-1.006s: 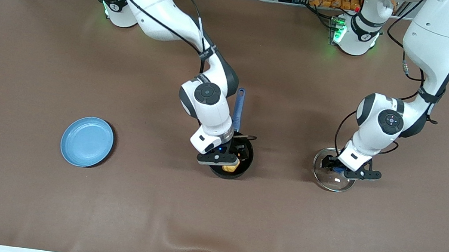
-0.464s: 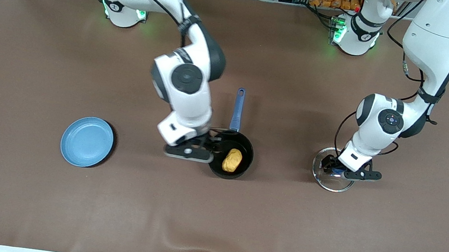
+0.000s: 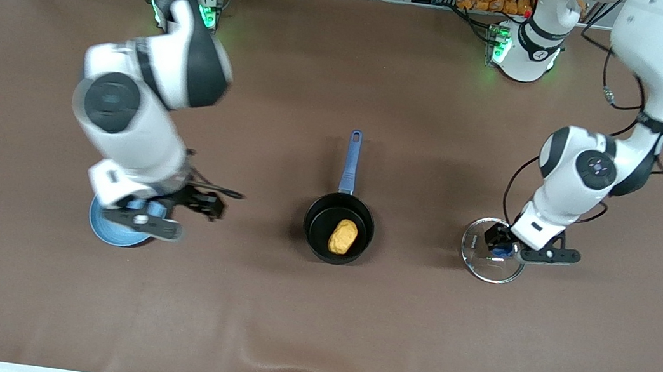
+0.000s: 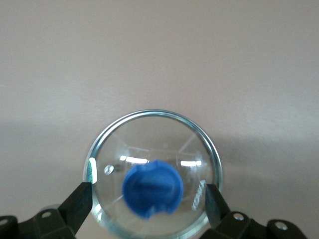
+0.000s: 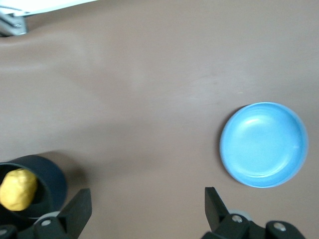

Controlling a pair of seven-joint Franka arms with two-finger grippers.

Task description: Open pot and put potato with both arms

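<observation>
While the small round black saucepan with the long straight blue handle (image 3: pixel 339 228) stands lidless near the middle of the brown desk (image 3: pixel 313 324), the lumpy oval yellow-orange potato (image 3: pixel 343 237) lies inside it on the black bottom, touching nothing else. The handle points toward the desk edge where the arm bases stand. In the right wrist view the saucepan (image 5: pixel 35 191) shows only as a dark curved wall with the potato (image 5: pixel 18 189) tucked in it.

The right pincer (image 3: pixel 201 202) hangs in the air over bare desk between the saucepan and the round blue plate (image 3: pixel 107 232), its fingers (image 5: pixel 75 211) spread wide with nothing between them. The white right arm covers much of the plate in the front view; the right wrist view shows the plate (image 5: pixel 263 144) whole and bare. The plate sits toward the right arm's end of the desk, well apart from the saucepan.

Toward the left arm's end lies the round glass lid with a metal rim and a blue knob (image 3: pixel 484 267), flat on the desk, well apart from the saucepan. The left pincer (image 3: pixel 506 246) is well above it, fingers (image 4: pixel 77 206) spread wide above the blue knob (image 4: pixel 153 188) without touching it; the lid's rim (image 4: pixel 154 115) is seen around them.
</observation>
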